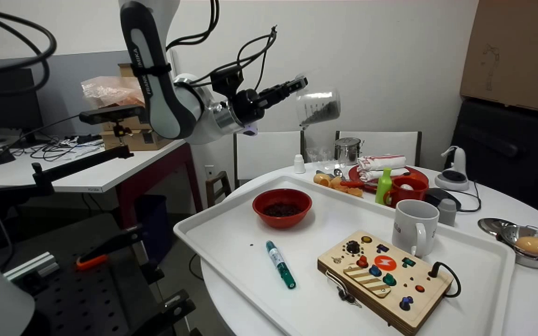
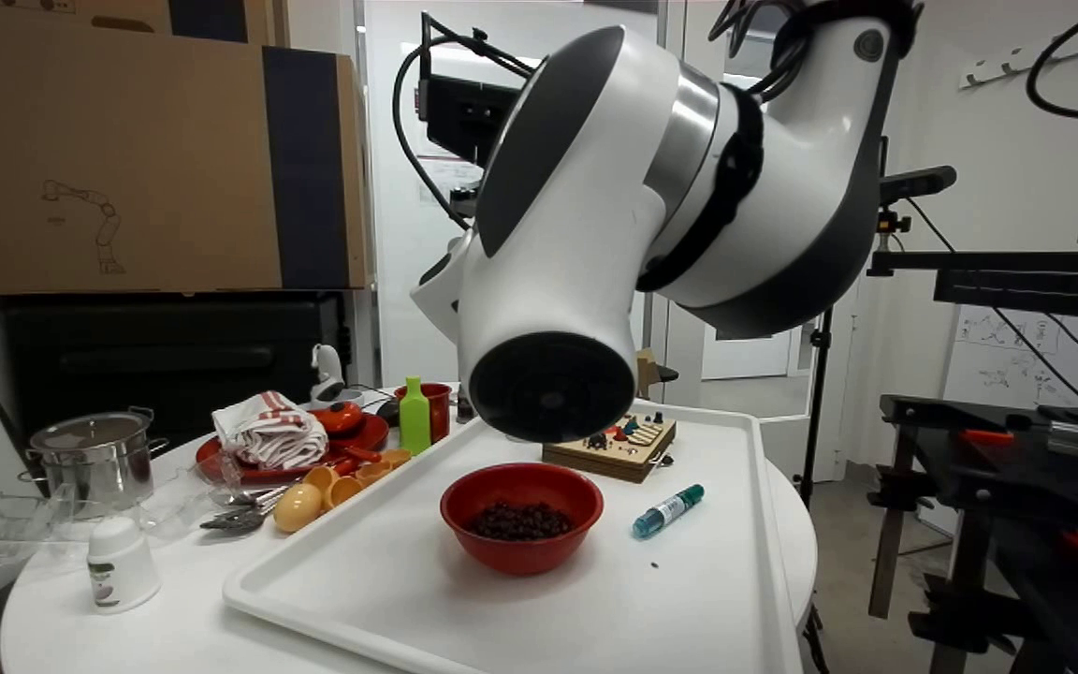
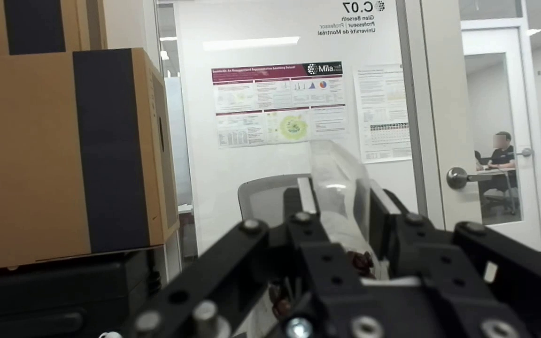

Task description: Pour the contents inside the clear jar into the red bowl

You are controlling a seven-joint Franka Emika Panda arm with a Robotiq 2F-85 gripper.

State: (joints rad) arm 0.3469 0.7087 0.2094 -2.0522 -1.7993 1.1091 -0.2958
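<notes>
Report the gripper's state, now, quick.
Gripper: closed, holding the clear jar, which is tilted in the air.

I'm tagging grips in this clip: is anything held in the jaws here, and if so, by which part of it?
The clear jar is held, by what looks like its handle, between the jaws in the wrist view.

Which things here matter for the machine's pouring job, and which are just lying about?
For the job:
jar, tilted in the end effector
red bowl
dark bits, some in both

Just lying about:
marker
white mug
knob box
green bottle
red mug
towel
pot
</notes>
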